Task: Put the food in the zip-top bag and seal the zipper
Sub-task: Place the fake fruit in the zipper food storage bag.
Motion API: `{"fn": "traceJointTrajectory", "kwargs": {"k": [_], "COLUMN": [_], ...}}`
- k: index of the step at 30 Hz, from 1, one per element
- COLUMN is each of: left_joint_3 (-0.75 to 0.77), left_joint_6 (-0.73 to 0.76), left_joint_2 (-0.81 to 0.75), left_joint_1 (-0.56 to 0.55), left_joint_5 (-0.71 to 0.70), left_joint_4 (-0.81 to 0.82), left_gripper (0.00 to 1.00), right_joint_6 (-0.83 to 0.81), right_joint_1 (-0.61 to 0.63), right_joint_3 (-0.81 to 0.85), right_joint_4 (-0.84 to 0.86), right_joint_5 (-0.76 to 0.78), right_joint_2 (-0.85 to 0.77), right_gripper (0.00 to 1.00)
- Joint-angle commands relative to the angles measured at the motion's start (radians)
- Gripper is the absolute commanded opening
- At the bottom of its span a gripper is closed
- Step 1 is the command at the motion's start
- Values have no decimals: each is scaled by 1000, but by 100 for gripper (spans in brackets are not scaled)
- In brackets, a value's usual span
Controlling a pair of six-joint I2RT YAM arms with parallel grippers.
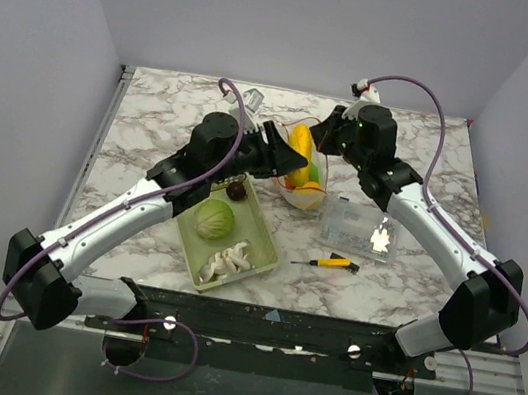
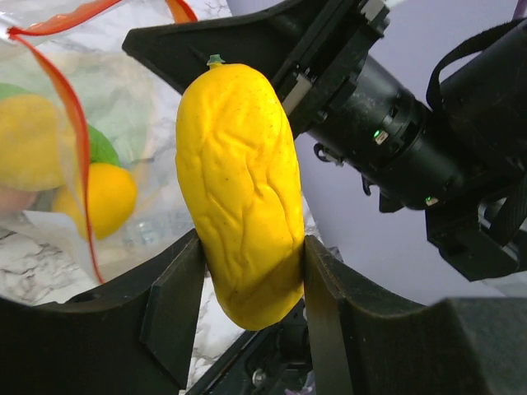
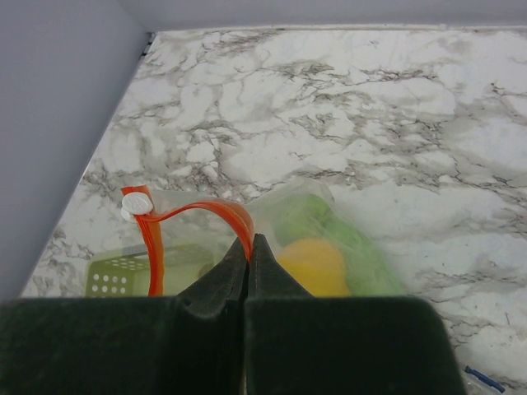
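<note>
My left gripper (image 2: 247, 284) is shut on a long yellow toy fruit (image 2: 239, 189) and holds it above the open mouth of the clear zip-top bag (image 1: 304, 186); it shows from above too (image 1: 300, 146). My right gripper (image 3: 249, 245) is shut on the bag's red-orange zipper strip (image 3: 222, 210) and holds the mouth up. Yellow and green food (image 3: 321, 263) lies inside the bag. A green cabbage (image 1: 214, 219), a white mushroom cluster (image 1: 229, 261) and a dark purple piece (image 1: 236, 191) lie in the pale green basket (image 1: 263, 234).
A rigid clear plastic box (image 1: 358, 230) stands right of the bag. A small yellow-and-black screwdriver (image 1: 326, 262) lies in front of it. The white zipper slider (image 3: 137, 203) sits at the strip's left end. Grey walls enclose the marble table.
</note>
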Motion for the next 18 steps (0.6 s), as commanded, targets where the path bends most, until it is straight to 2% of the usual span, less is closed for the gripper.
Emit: {"fn": "traceJointTrajectory", "kwargs": {"k": [1,7,15,18], "left_joint_3": [89,179,356,381], "left_joint_6": [-54,-96,-64,-59], "left_joint_2": [64,175,309,333], "left_joint_1": [1,-2,-43,-59], "left_joint_5": [43,-80,-298,-369], "left_joint_4": [60,-121,-395,-443], "left_gripper": [0,0,0,6], "right_joint_6": [35,68,138,143], "right_joint_1": [4,4,4,4], "right_joint_3": [-15,-26,-46,-52], "right_joint_4": [59,100,120,129], "right_joint_5": [-6,-2,57,58], "right_joint_2": [-47,-61,-75,-78], "right_gripper": [1,1,1,1]}}
